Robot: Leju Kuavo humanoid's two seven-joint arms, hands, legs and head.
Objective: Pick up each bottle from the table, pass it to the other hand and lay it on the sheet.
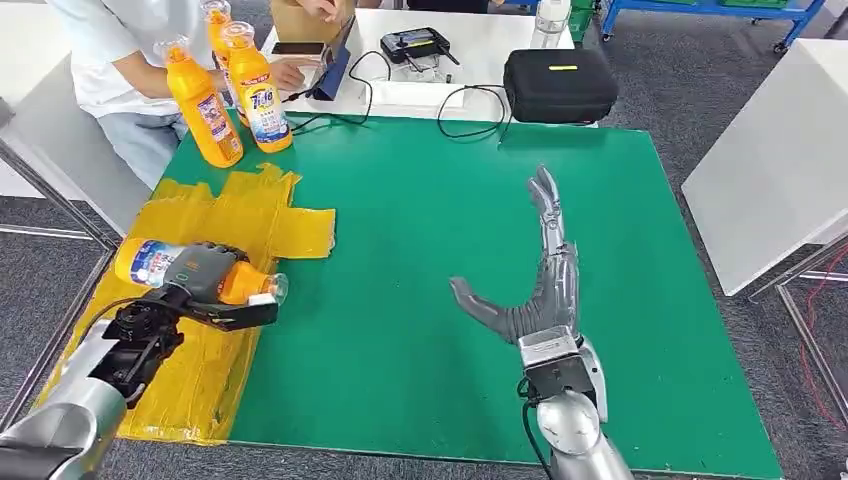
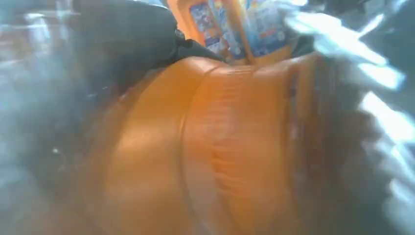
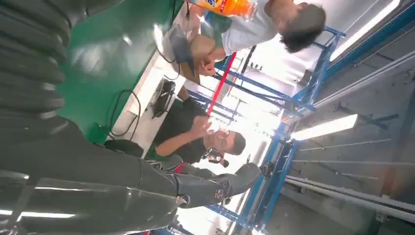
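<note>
Hidden, cropped and blurred parts

The left hand [image 1: 205, 275] covers the middle of the lying bottle [image 1: 150, 262]; in the left wrist view the bottle is an orange blur. The frame's top edge crops a person [image 1: 120, 60].

Grey carpet floor [image 1: 690, 100] surrounds the work area. A white desk [image 1: 480, 45] stands at twelve o'clock, a white tabletop [image 1: 770, 180] at three. Blue metal racking [image 3: 298, 112] rises under long ceiling lights [image 3: 325, 128].
</note>
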